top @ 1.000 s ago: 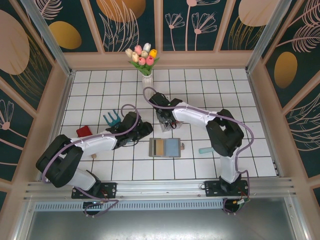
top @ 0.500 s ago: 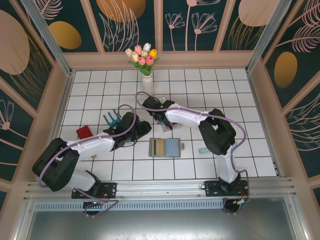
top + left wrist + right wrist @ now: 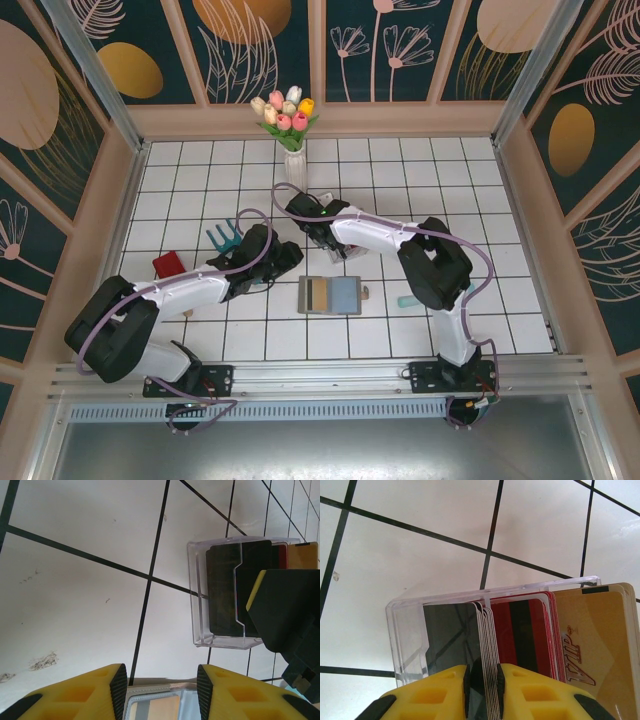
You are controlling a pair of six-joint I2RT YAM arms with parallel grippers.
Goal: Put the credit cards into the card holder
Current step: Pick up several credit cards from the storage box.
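closing on credit cards (image 3: 520, 630) in the clear rack (image 3: 406, 640), right jaws nearly closed; left jaws half open, empty.

"VIP" in slanted letters on the tan card (image 3: 590, 645)

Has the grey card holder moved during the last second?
No. The card holder sits on the same tiles of the table as before.
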